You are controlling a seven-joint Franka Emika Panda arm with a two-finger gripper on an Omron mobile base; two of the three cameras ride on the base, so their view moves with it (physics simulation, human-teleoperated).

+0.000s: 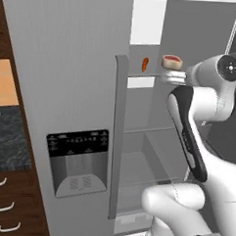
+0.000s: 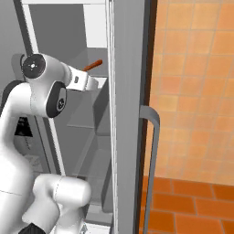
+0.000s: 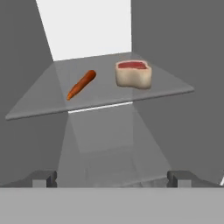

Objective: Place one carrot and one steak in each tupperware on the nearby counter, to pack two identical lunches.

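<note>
We reach into fridge: gripper [image 3: 111,178] spread, empty, facing glass shelf [image 3: 39,103]. Next: close on orange carrot [image 3: 81,84] beside raw steak [image 3: 133,74].

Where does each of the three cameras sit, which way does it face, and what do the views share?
Left base view: behind the arm on its left, facing the open fridge; the arm rises at right.
Right base view: behind on its right, facing the fridge's edge and orange wall; the arm at left.
Hand view: on the hand, facing the shelf; open jaws' tips below.
Shared: carrot in all; steak in two.
</note>
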